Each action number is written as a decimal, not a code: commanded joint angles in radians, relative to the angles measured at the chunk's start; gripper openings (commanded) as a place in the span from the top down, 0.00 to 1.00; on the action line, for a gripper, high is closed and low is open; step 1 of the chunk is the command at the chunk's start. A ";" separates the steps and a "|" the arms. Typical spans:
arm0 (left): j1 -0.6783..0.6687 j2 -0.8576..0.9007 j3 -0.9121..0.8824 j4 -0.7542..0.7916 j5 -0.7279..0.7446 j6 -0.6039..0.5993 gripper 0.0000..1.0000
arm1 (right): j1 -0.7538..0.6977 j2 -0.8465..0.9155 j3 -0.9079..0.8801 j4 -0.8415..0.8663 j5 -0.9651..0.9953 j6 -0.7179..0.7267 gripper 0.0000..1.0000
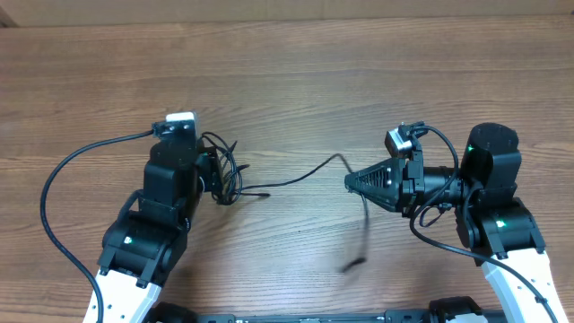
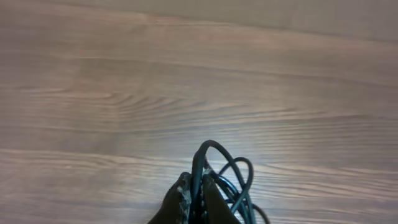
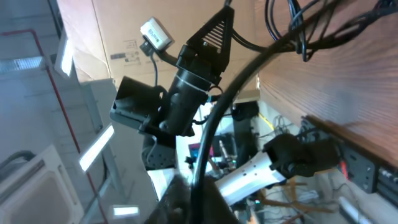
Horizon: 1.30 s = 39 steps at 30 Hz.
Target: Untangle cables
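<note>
In the overhead view the bundle (image 1: 230, 170) of cables hangs left of centre above the table (image 1: 287, 72), directly at the tip of the left gripper (image 1: 215, 176). The fingers of this gripper are pressed together on some loops of the bundle. The left wrist view shows the loops coming out from between the closed tips.

From the bundle one strand (image 1: 305, 174) goes out toward the right side of the frame. It rises a little and reaches the tip of the right gripper (image 1: 349, 182), which points to the left, toward the bundle. After the tip the strand turns down to the lower edge of the frame, and its loose end (image 1: 354, 264) is blurred there.

In the right wrist view the strand passes between the fingers of the right gripper. The fingers are dark and mostly cut off by the frame, so I cannot tell if they pinch the strand or stand a little apart.

So the long axis of the strand is left to right across the middle of the frame, from one gripper to the other. The left arm is nearer to the knot, and the right arm is nearer to the free end. In my judgement, the coming move depends on this line: a pull to the right would draw the strand straight out of the bundle.
</note>
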 commanded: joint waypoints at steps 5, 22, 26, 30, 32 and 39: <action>0.006 -0.002 0.010 0.101 0.293 0.016 0.96 | 0.005 -0.002 0.013 -0.006 0.127 -0.032 0.00; 0.006 -0.004 0.010 0.233 0.598 0.046 0.96 | 0.005 -0.003 0.013 -0.698 0.956 -0.116 0.00; 0.006 -0.004 0.010 0.301 0.749 -0.027 0.96 | 0.005 -0.005 0.014 -0.625 0.848 -0.250 0.00; 0.006 -0.004 0.010 0.430 0.929 -0.115 0.96 | 0.005 -0.005 0.014 -0.493 0.693 -0.372 0.00; 0.006 -0.004 0.010 0.470 0.957 -0.167 0.96 | 0.005 -0.005 0.014 -0.435 0.621 -0.417 0.00; 0.006 -0.003 0.010 0.489 0.962 -0.219 0.96 | 0.005 -0.030 0.014 -0.286 0.414 -0.533 0.00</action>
